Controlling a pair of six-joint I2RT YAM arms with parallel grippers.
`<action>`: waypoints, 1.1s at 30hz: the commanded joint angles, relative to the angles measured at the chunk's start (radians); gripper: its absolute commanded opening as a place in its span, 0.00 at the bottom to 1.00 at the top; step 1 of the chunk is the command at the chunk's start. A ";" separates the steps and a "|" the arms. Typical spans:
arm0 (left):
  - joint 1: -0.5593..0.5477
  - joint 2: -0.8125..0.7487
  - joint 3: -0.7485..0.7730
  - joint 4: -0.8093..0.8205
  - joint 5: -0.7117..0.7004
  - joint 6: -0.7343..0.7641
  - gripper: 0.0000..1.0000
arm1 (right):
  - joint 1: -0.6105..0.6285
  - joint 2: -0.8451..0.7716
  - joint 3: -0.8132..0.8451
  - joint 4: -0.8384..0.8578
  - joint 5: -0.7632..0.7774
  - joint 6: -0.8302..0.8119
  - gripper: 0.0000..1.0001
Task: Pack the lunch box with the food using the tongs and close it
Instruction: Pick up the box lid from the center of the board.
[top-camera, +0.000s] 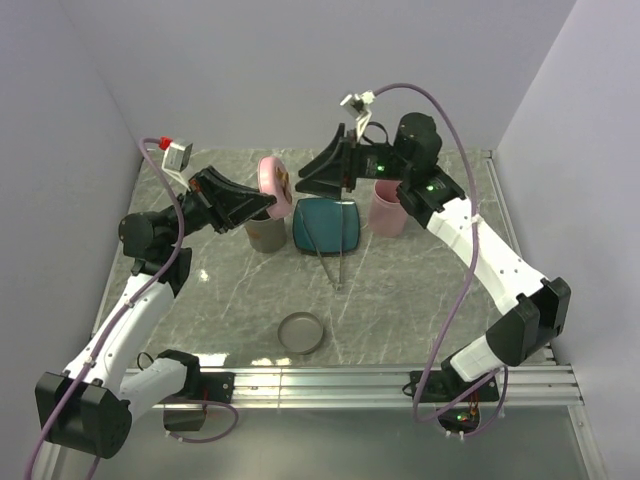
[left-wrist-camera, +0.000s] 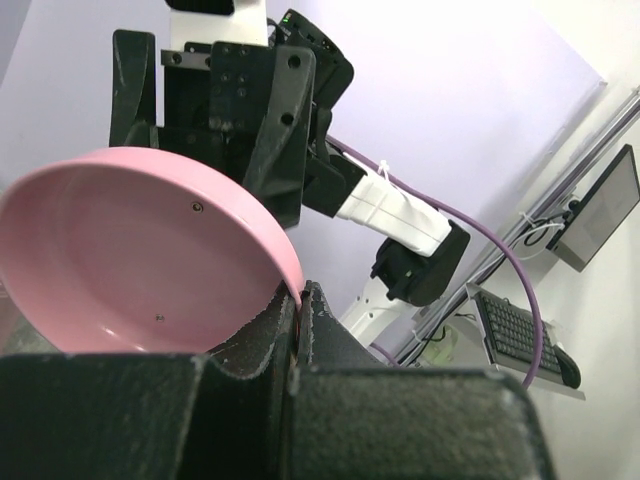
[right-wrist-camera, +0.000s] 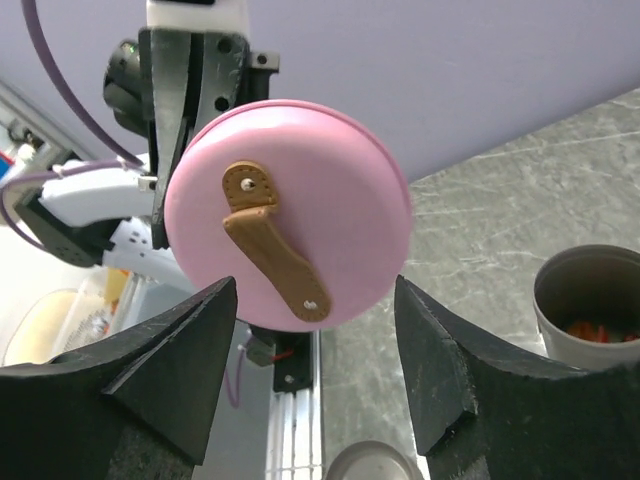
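My left gripper (left-wrist-camera: 297, 297) is shut on the rim of a pink lid (top-camera: 272, 178), holding it on edge above the grey lunch box pot (top-camera: 265, 238). The lid's outer face with its tan strap (right-wrist-camera: 272, 238) faces my right gripper (right-wrist-camera: 314, 290). That gripper is open, and its fingers (right-wrist-camera: 190, 340) are still short of the lid, without touching it. Red food (right-wrist-camera: 592, 330) lies inside the grey pot (right-wrist-camera: 560, 300). The silver tongs (top-camera: 328, 255) lie across the teal plate (top-camera: 340, 215) and onto the table, held by neither gripper.
A pink pot (top-camera: 387, 212) stands right of the plate, under the right arm. A round grey lid (top-camera: 300, 333) lies near the table's front edge. Purple walls close in on the left, back and right. A metal rail (top-camera: 380, 382) runs along the front.
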 joint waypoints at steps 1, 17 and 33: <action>0.010 -0.009 0.003 0.063 -0.038 -0.026 0.00 | 0.048 0.010 0.096 0.020 0.027 -0.092 0.71; 0.013 -0.005 0.000 0.063 -0.025 -0.033 0.00 | 0.118 0.062 0.157 -0.015 0.027 -0.163 0.60; 0.012 -0.009 0.004 0.014 -0.031 -0.004 0.03 | 0.146 0.053 0.222 -0.190 0.136 -0.318 0.00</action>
